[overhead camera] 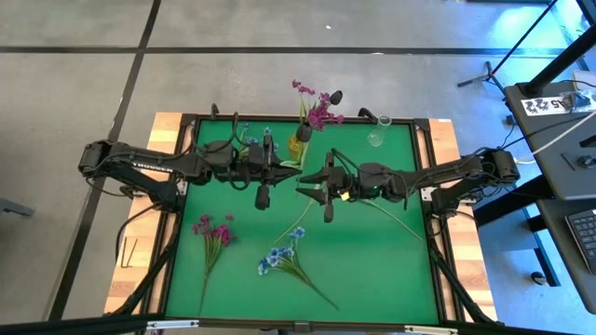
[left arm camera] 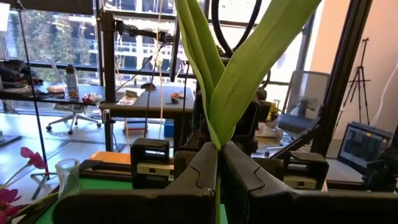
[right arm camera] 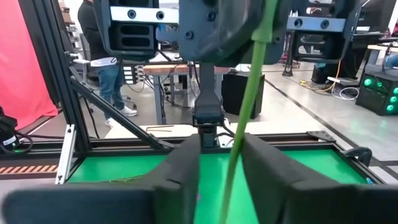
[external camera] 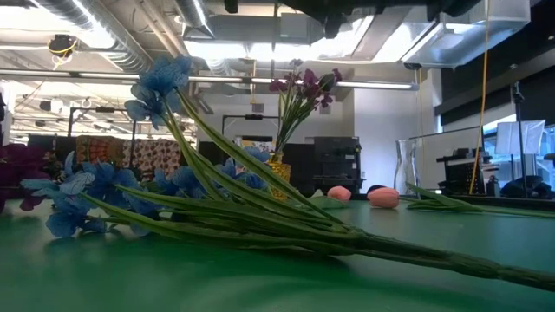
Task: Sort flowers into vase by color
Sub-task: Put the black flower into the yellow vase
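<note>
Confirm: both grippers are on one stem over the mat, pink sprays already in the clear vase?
Not quite. The pink sprays stand in the yellow vase; the clear vase holds nothing, per the high view. Left gripper and right gripper do share one stem.

You have a green mat in a dark frame covering the table, with bare wooden edges showing at its left and right sides. On the near left of the mat lies a magenta-pink spray, stem pointing toward the near edge. Just right of it, near the middle, lies a blue spray, stems running toward the near right. On the right half, a thin green stem lies slantwise. At the far edge, a yellow vase holding magenta blooms stands near the centre, and a clear glass vase stands right of it.
</note>
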`<state>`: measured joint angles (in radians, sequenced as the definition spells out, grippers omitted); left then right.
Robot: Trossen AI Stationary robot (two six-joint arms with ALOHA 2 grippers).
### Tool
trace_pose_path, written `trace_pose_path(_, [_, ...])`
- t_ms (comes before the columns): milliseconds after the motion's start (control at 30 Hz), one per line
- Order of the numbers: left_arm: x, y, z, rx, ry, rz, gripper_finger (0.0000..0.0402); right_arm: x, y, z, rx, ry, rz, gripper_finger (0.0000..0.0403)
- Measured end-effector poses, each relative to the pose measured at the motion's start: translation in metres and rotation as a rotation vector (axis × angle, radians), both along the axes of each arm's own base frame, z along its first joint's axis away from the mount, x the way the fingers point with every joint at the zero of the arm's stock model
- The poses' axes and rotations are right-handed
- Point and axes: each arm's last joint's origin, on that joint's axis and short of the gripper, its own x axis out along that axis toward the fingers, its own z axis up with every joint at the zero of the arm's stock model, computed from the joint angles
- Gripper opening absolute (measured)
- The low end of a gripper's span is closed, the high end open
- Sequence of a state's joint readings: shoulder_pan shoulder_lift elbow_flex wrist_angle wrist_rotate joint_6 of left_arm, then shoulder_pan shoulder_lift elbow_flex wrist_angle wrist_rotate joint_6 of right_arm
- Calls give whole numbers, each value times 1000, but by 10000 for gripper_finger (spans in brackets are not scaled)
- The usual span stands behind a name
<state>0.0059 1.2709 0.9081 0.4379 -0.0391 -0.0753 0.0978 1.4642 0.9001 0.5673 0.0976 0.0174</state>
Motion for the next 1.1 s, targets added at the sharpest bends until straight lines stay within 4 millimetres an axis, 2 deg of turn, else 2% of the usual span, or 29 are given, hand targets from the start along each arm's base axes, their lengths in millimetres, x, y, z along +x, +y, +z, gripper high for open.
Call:
trace_pose_path(233, [0, 0, -1, 0, 8, -1, 1, 0, 0, 0, 0, 4, -4, 29])
trace_pose_path(333, [0, 0, -1, 0, 8, -3, 1, 0, 0, 0, -2, 4, -6, 7])
trace_pose_path(600, [0, 0, -1, 0, 14, -1, 7, 0, -1, -2, -15, 17, -18, 4])
trace_pose_path(867, [-2, 2, -1, -3, 31, 52, 63, -1, -2, -2, -64, 30, -74, 3])
trace_pose_path(1100, [-13, 6, 1, 1, 80, 194, 109, -1, -25, -8, -82, 77, -166, 2])
